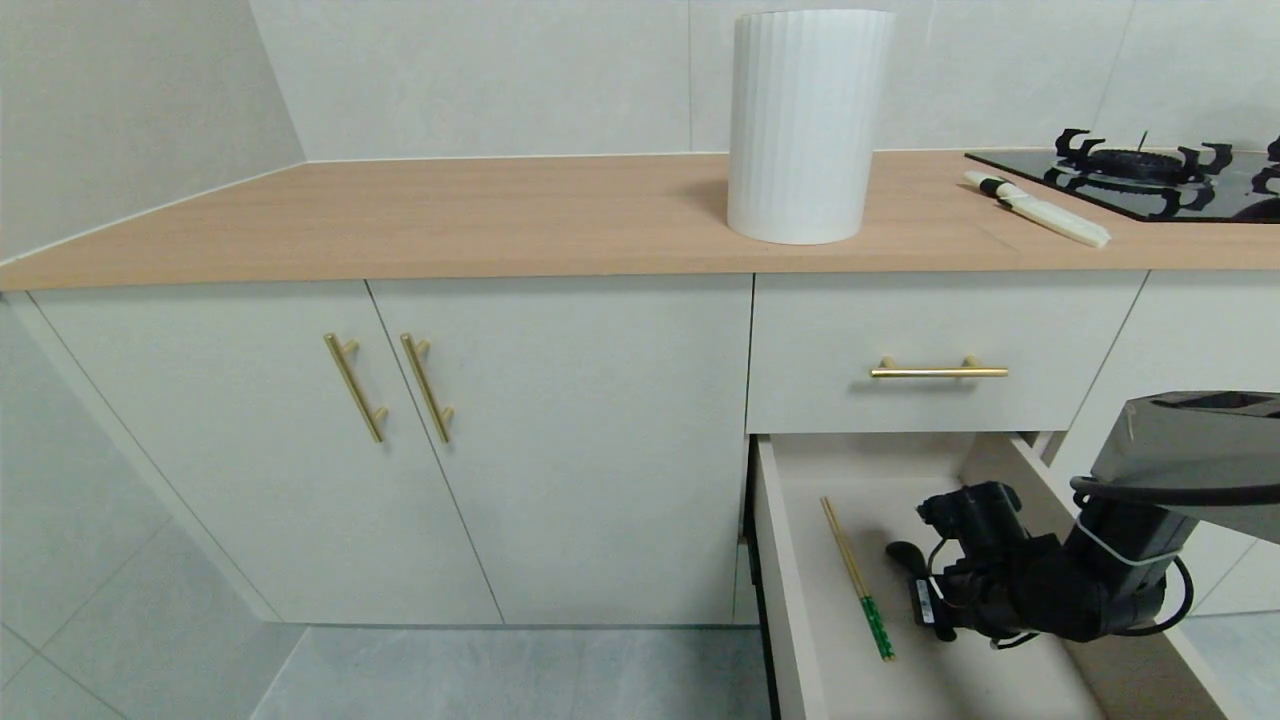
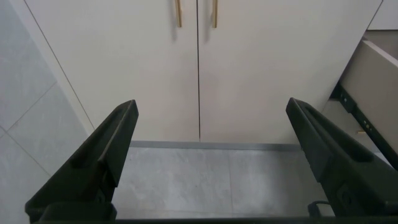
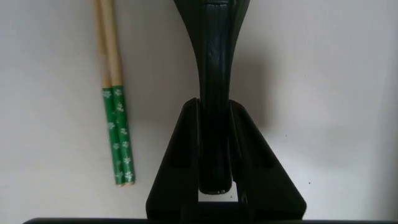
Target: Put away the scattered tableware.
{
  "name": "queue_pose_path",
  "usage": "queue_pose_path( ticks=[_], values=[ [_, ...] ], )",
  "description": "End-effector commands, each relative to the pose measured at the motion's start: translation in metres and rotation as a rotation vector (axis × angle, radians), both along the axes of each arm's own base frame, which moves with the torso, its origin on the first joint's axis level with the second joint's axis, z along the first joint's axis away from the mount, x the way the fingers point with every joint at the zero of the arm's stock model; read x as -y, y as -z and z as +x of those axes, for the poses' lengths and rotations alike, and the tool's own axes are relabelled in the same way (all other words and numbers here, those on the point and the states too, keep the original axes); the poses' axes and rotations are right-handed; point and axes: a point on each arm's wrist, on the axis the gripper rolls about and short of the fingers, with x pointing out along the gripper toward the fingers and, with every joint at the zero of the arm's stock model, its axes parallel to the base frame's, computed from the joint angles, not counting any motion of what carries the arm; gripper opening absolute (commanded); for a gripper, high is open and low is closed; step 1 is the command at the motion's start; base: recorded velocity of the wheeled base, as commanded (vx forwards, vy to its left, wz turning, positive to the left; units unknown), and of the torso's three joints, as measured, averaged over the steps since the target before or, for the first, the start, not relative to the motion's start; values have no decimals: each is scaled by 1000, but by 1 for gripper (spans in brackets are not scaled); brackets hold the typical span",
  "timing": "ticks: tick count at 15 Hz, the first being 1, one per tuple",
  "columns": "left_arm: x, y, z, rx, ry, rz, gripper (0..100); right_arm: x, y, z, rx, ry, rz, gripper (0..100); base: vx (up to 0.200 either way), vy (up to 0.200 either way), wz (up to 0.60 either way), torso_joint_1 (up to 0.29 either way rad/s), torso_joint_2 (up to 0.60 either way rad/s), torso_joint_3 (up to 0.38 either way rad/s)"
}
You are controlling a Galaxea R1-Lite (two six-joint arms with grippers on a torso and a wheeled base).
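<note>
Green-ended wooden chopsticks lie paired in the pulled-out drawer. At their 3 o'clock, a black spoon sits clamped in the right gripper.

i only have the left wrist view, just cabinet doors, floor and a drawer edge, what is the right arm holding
Observer: The right pincer is shut on the handle of a black spoon.
Operator: where is it
Observer: Low inside the open drawer, under the shut one. I cannot tell whether the spoon touches the bottom.
Operator: anything else in the drawer
Observer: A pair of chopsticks with green ends lies flat beside the spoon, apart from it. On the countertop, a long white utensil lies between the white ribbed container and the hob.
</note>
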Motion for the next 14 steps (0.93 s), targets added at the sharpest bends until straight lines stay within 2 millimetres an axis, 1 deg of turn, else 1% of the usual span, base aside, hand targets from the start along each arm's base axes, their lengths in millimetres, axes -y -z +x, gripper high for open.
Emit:
queue_pose_path(
  ticks=[1, 4, 5, 12, 13, 14],
  values=[
    [0, 0, 0, 0, -1, 0, 100, 0, 1, 0, -3, 0, 0, 0, 0, 0, 0, 0, 0, 0],
    [0, 0, 0, 0, -1, 0, 100, 0, 1, 0, -4, 2, -3, 0, 0, 0, 0, 0, 0, 0],
    [0, 0, 0, 0, -1, 0, 100, 0, 2, 0, -7, 2, -3, 100, 0, 0, 0, 0, 0, 0],
    [0, 0, 0, 0, -1, 0, 100, 1, 0, -1, -2, 2, -2, 100, 0, 0, 0, 0, 0, 0],
    [0, 0, 0, 0, -1, 0, 100, 1, -3, -2, 4, 0, -2, 100, 0, 0, 0, 0, 0, 0],
    [0, 0, 0, 0, -1, 0, 100, 1, -12, -5, 16, -2, -1, 100, 0, 0, 0, 0, 0, 0]
  ],
)
